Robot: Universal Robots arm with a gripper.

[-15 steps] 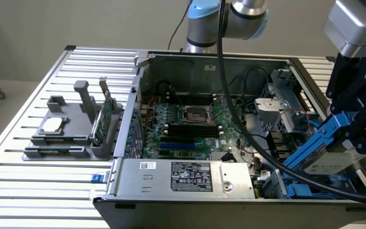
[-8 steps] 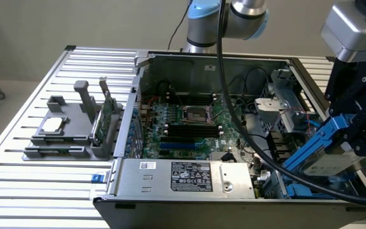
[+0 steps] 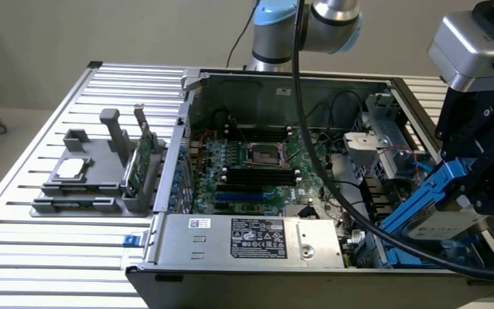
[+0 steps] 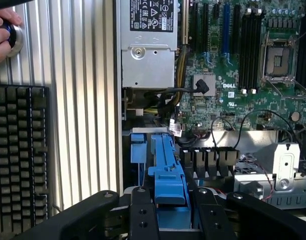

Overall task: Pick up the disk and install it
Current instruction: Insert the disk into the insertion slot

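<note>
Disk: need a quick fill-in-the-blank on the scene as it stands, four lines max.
1. The gripper is ___ on the disk.
2. The disk's carrier rails are coloured ___.
3. The disk hangs tilted over the open computer case, at the exterior view's ___ side.
4. The green circuit card stands in the grey fixture, on the exterior view's ___ side.

Missing words: shut; blue; right; left.
</note>
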